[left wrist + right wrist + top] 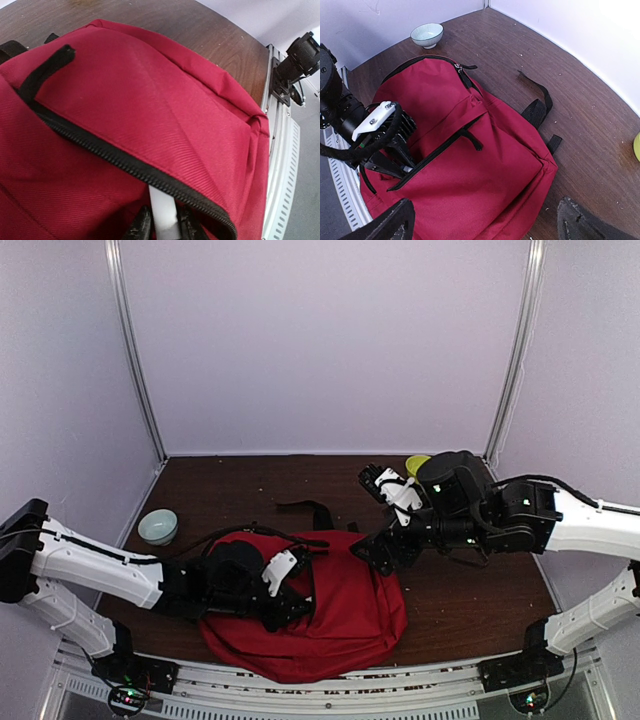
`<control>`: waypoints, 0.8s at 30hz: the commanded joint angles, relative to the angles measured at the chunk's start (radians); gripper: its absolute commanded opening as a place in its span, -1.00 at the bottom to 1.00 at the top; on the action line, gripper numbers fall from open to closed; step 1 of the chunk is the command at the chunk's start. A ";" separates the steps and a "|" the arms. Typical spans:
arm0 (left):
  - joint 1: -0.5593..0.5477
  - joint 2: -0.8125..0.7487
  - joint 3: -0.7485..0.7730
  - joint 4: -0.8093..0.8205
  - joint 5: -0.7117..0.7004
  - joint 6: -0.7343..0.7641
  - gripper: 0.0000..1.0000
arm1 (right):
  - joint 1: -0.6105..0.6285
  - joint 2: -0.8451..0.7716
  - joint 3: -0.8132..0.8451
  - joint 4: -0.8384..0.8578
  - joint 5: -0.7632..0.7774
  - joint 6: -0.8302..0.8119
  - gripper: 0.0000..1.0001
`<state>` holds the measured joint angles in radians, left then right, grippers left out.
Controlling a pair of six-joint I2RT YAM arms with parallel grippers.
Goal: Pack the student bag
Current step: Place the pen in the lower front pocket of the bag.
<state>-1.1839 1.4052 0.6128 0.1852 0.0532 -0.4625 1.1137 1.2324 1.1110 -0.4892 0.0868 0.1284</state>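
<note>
The left hand (162, 227) is sitting in the front pocket of the bag (345, 625), gripping a white item (161, 207). The right hand (378, 550) is hovering open over its right edge.

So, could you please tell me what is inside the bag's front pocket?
The left claw reaches into the open front pocket of the student bag, pinching a white strip. Red fabric covers everything deeper, so other contents cannot be seen.
</note>
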 commanded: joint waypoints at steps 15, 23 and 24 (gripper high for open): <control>-0.017 0.040 0.061 0.043 0.203 0.034 -0.41 | -0.007 -0.025 0.000 0.000 -0.001 0.008 1.00; -0.017 0.028 0.048 0.067 0.253 0.034 -0.82 | -0.007 -0.031 -0.001 -0.001 0.001 0.010 1.00; -0.017 0.020 0.044 0.070 0.254 0.032 -0.87 | -0.007 -0.031 -0.001 -0.001 0.003 0.010 1.00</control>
<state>-1.1915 1.4395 0.6464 0.1890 0.2455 -0.4377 1.1137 1.2274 1.1110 -0.4896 0.0868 0.1310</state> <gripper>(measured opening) 0.108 1.000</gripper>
